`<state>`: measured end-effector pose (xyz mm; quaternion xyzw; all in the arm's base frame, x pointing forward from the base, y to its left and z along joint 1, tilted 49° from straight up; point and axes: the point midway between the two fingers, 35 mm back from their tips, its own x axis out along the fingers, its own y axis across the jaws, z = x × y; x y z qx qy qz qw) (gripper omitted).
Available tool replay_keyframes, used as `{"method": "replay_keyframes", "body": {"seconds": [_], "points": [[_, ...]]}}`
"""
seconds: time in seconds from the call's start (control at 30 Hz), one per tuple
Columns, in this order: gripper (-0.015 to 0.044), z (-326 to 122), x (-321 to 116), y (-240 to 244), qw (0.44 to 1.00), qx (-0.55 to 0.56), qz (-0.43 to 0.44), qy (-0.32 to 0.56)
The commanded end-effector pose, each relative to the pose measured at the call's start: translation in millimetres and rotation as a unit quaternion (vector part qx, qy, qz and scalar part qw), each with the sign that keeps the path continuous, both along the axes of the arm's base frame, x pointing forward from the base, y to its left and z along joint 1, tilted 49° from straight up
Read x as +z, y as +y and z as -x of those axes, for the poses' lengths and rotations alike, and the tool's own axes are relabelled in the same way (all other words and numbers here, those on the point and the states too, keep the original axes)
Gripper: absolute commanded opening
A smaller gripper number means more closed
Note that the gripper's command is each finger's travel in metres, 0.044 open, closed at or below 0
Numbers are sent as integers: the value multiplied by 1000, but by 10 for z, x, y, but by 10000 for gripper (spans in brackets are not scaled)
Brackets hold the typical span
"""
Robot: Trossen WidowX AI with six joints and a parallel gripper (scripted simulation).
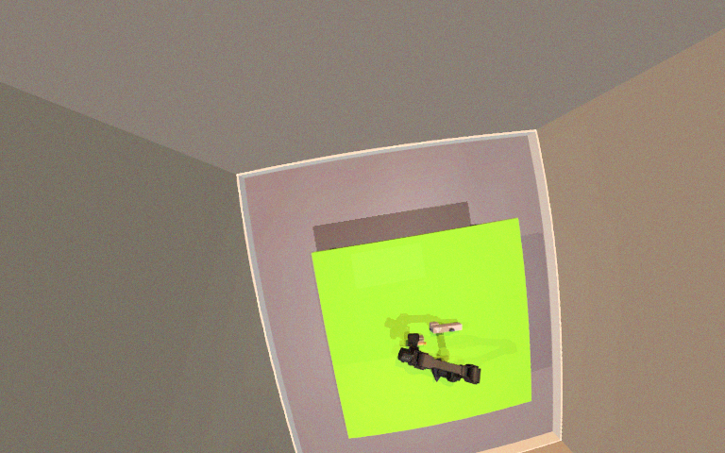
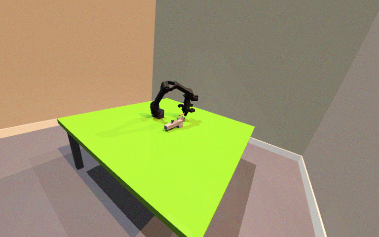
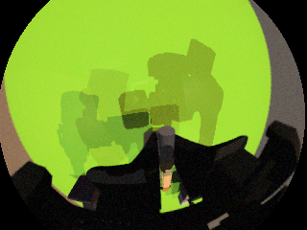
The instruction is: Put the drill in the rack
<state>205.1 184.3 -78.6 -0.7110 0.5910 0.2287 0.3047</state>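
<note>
The drill, a slim rod with a dark grey shank and an orange end, shows in the wrist view [image 3: 166, 149] between the fingertips. Its orange end also shows in the top view [image 1: 422, 343] and the exterior view [image 2: 181, 114]. My gripper [image 2: 185, 114] [image 3: 159, 134] is shut on the drill, above the table and beside the pale pink block. The pale block [image 1: 445, 327] [image 2: 171, 125] lies on the table, apart from the drill. A small dark knob [image 1: 451, 329] [image 2: 172, 121], perhaps the key, sits on the block. I cannot clearly tell which part is the rack.
The bright green table [image 1: 384, 298] [image 2: 167, 156] bears the arm base [image 2: 158, 113] behind the block. The arm arches above the table. Its shadows fall around the block and across the wrist view. Walls stand beyond the table.
</note>
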Motion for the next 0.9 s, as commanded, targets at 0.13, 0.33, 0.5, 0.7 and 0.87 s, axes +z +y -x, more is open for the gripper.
{"method": "replay_keyframes", "body": {"seconds": [0.13,0.33,0.5,0.7,0.87], "points": [[0,1,-64,-117,1000,2,7,4],[0,0,-84,-148,1000,2,8,3],[0,-22,-122,-170,1000,2,8,3],[0,-45,-158,-198,1000,2,8,3],[0,-59,-185,-223,1000,2,8,3]]}}
